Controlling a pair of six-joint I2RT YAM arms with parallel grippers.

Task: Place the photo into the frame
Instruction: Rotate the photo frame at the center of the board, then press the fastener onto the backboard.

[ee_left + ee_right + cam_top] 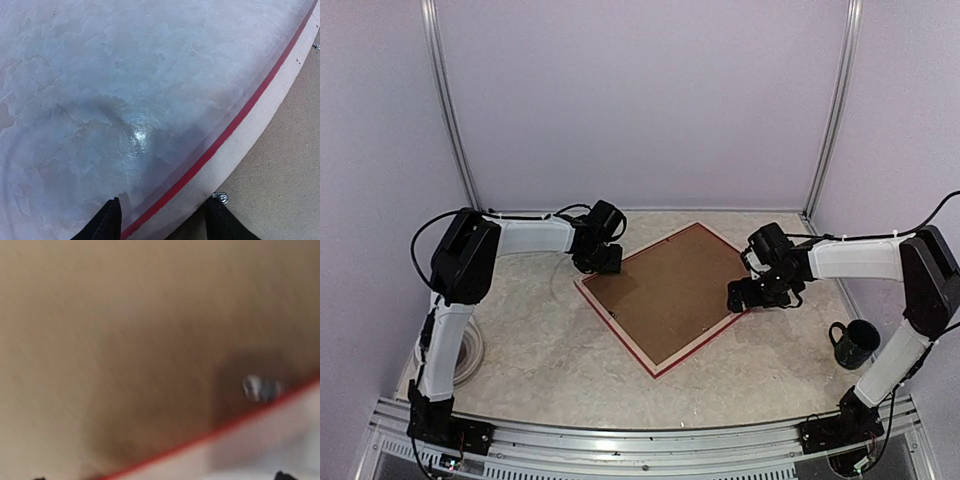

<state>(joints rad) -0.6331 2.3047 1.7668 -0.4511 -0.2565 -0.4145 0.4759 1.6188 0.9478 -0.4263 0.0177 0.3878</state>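
Since the frame [616,330] lies face down on the table [520,340] with the brown backing [670,290] set in its rear, the top view suggests a closing-up stage. The left gripper [603,262] sits at the frame's left corner and the right gripper [740,297] at its right edge, likely to steady it or work the clips. The photo shows nowhere; if it is inside, the backing hides it.

From the left wrist, the fingers [107,222] stand apart, straddling the pale rim and clamping nothing, with a clip [220,198] just beside the inner one.

From the right wrist, all is blurred. Backing fills the view, a second clip [257,387] sits near the red edge, and dark tips peek in at both lower corners, so that gripper reads as spread, holding nothing.
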